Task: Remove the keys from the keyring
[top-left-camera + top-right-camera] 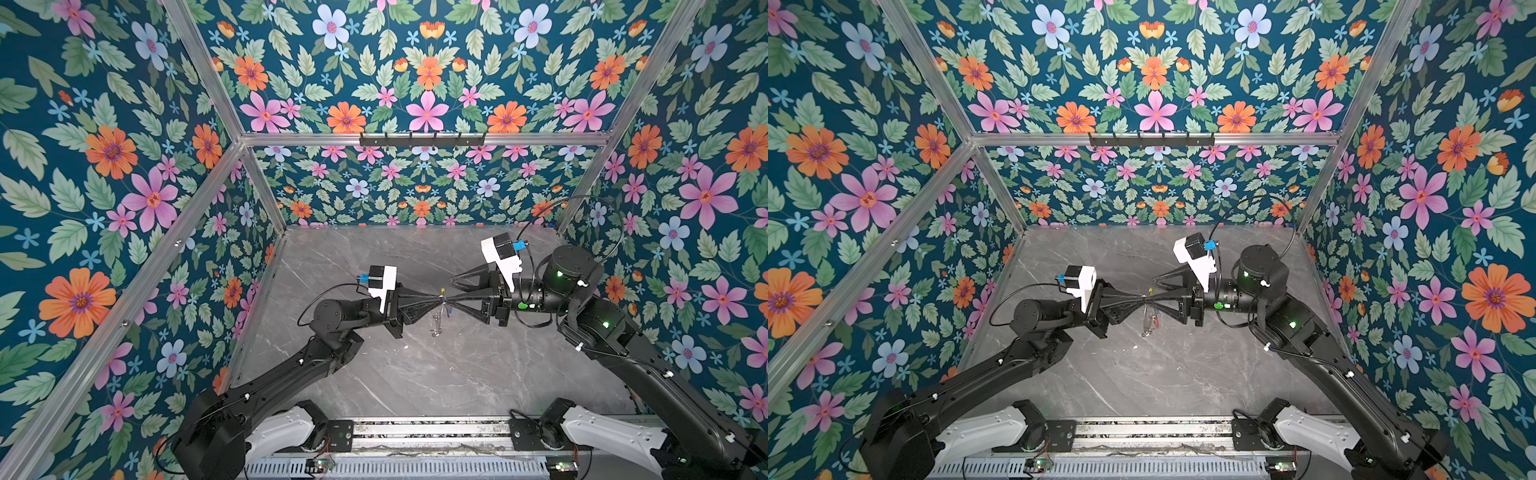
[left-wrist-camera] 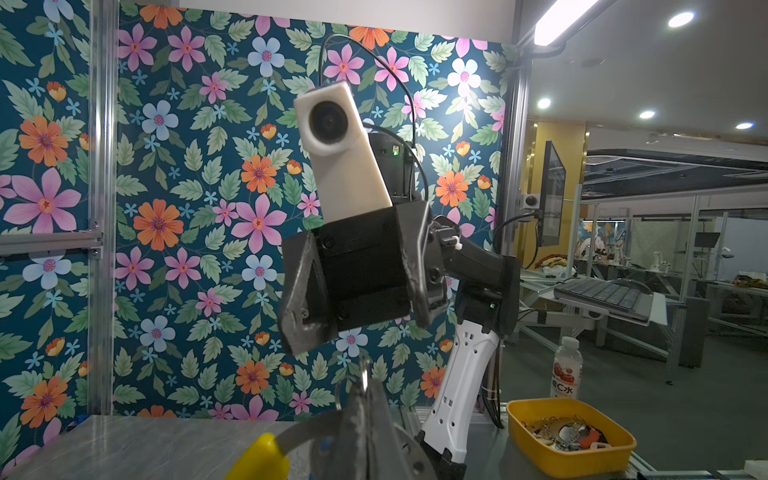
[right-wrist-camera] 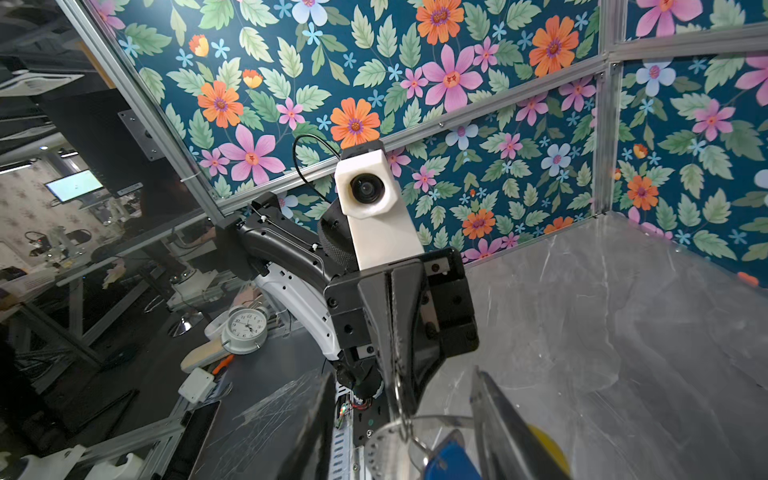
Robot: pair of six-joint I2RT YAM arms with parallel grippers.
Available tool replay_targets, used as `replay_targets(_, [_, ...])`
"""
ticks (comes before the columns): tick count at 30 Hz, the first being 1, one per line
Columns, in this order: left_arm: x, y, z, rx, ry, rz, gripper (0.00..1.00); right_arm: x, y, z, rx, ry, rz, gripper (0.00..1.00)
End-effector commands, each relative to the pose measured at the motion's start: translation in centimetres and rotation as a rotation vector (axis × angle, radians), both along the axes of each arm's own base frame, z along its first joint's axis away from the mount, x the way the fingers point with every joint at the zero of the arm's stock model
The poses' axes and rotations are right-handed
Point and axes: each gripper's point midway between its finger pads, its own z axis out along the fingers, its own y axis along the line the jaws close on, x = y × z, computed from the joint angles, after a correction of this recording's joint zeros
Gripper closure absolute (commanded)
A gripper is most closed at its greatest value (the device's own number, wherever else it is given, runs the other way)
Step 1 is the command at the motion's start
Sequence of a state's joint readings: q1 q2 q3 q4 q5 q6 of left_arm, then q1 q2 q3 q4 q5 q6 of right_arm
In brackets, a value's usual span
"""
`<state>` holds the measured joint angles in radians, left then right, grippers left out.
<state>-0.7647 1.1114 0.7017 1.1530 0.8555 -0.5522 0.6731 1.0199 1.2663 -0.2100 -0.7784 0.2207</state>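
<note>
Reaching in from the near rail (image 1: 415, 428) over the grey bench (image 1: 415, 374). Clamping the keyring (image 2: 291, 438) edge-on with the left hand (image 1: 438, 296), pinched fully closed, in mid-air above mid-bench. Meeting it tip to tip with the right hand (image 1: 449, 291), jaws parted, tips just beside the ring near its yellow arc (image 2: 257, 459). Dangling the keys (image 1: 435, 326) just below, blue tag (image 3: 449, 459) and red tag (image 1: 1156, 321) alongside. Backed by the floral wall (image 1: 415, 187) beyond.
</note>
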Motion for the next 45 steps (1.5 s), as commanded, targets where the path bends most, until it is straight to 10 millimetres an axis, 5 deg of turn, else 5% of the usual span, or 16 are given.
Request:
replay_targets(1, [-0.3,0.6,0.8,-0.038,-0.020,0.012,1.00,-1.0,0.2,0.3,0.028,0.002,0.062,0.52])
replay_targets(21, [-0.1,0.9,1.1,-0.058,-0.017,0.029,1.00,-0.5,0.9,-1.8,0.009,0.069,0.078,1.00])
replay_targets(24, [-0.3,0.8,1.2,-0.049,-0.008,0.013,0.99,-0.6,0.6,-2.0,-0.017,0.075,0.065,1.00])
replay_targets(27, [-0.2,0.9,0.9,-0.011,0.008,0.031,0.72,-0.4,-0.1,-2.7,-0.076,0.087,0.009,1.00])
replay_targets(29, [0.0,0.9,0.5,0.031,0.020,0.048,0.65,-0.4,-0.6,-3.4,-0.133,0.102,-0.013,1.00])
replay_targets(40, [0.2,-1.4,-0.5,0.291,0.168,-0.134,0.60,-0.8,-2.0,-4.2,-0.342,0.079,-0.031,1.00])
replay_targets(45, [-0.2,-1.6,-0.1,0.331,0.187,-0.187,0.67,-0.4,-1.8,-4.0,-0.346,0.071,-0.034,1.00])
